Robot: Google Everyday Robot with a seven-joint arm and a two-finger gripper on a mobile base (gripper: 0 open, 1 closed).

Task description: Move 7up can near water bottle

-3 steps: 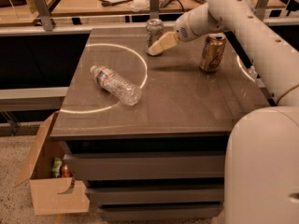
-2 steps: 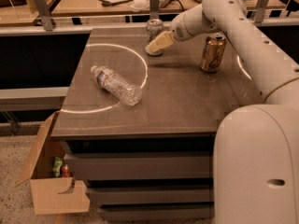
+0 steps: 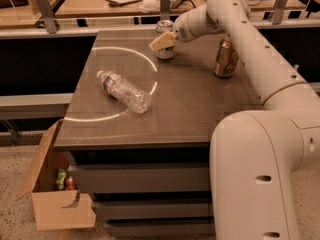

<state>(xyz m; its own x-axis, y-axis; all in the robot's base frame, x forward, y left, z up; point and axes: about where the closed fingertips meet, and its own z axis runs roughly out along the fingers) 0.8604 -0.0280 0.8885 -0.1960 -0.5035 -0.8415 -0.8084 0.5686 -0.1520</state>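
Observation:
The 7up can (image 3: 164,53) stands upright at the far edge of the dark table (image 3: 200,109), near its middle. My gripper (image 3: 163,41) is right at the can, in front of its upper half and hiding much of it. The water bottle (image 3: 124,91) lies on its side on the left half of the table, white cap pointing to the far left, about a can's height closer to me than the can.
A gold-brown can (image 3: 225,58) stands upright on the right of the table, just under my arm. An open cardboard box (image 3: 55,194) with items in it sits on the floor at the left. A railing and a desk with papers lie behind the table.
My gripper has moved left and slightly toward the 7up can, from beside it to over its front. The cans and the bottle have not moved.

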